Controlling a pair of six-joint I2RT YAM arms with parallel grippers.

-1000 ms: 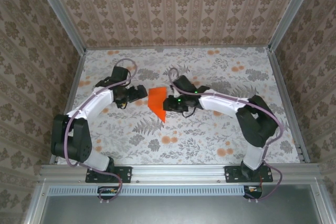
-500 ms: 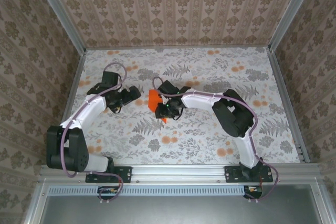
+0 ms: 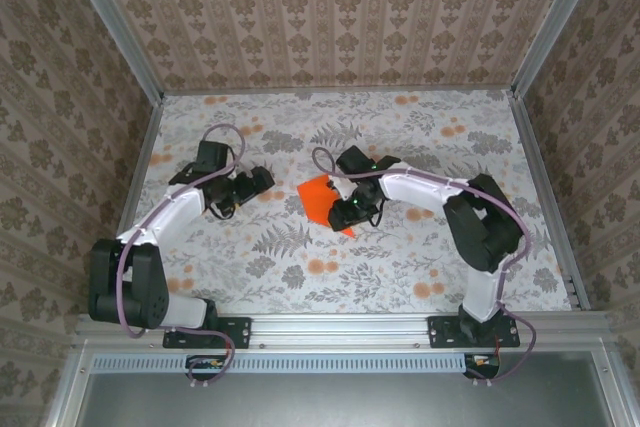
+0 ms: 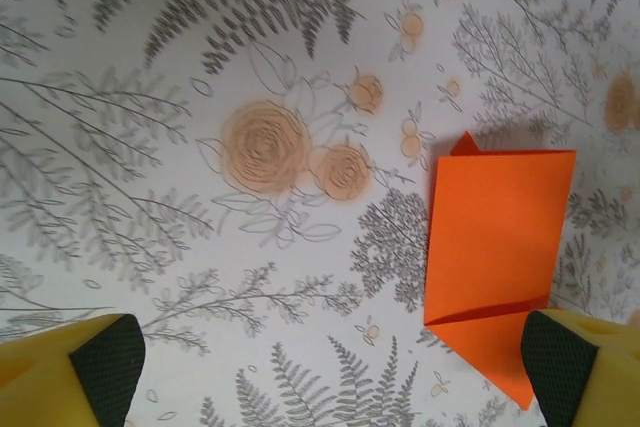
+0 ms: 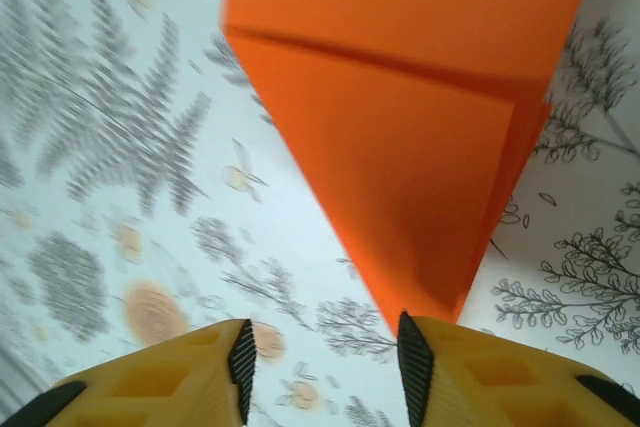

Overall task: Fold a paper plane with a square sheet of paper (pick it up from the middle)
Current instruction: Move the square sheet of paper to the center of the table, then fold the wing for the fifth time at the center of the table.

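1. Because its fingers sit closest to the work, the right gripper (image 5: 325,347) comes first. It hovers low over the grey floral-printed table top (image 5: 120,147), yellow jaws partly spread, with bare table showing between the black ribbed pads (image 5: 243,365).
2. Between the two grippers lies the thin bright orange paper sheet (image 5: 400,117), partly folded into a pointed wedge with layered flaps. Its tip reaches just beside one pad, and nothing pinches it.
3. Beyond the sheet, the left gripper (image 4: 330,359) is spread wide and empty, one fingertip near the sheet's corner.
4. Closing the right jaws here would likely catch only the tip. That could crumple the point or drag the sheet and let the flaps spring open.
5. Such light paper may also slide on the smooth top if either pad brushes it, and that would skew the next fold.
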